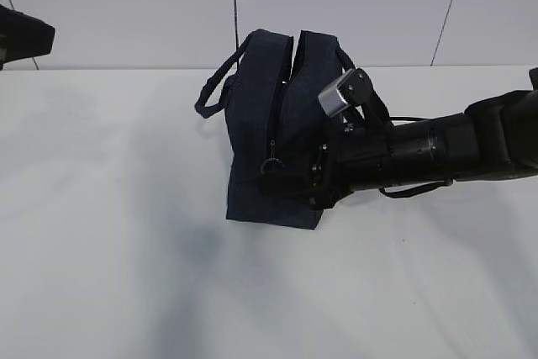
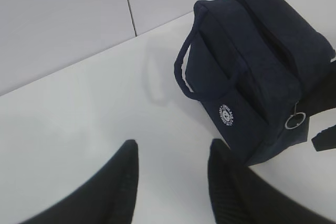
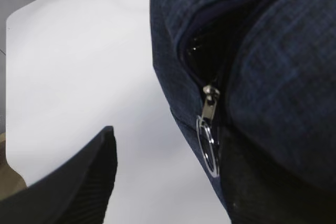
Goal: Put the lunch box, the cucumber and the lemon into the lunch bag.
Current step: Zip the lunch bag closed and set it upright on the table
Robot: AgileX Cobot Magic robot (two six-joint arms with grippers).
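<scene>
The table (image 1: 101, 233) is white and bare wherever the 3 views show it. On it, near the middle, stands the lunch bag (image 1: 273, 136), upright on its base, its zipper running from the top down the end that faces the exterior camera. The top looks parted, with a dark slit showing in the right wrist view.

The right gripper (image 3: 168, 182) is pressed up against the bag's lower front corner, far nearer than the other arm. Its 2 fingers are spread, 1 over bare table and 1 against the fabric, and I cannot tell whether they pinch anything.

The left gripper (image 2: 170, 182) hangs well to the bag's left, fingers apart and empty.

The ring pull (image 3: 208, 145) dangles just beside the right gripper's inner finger. The lunch box, cucumber and lemon are in no view.
</scene>
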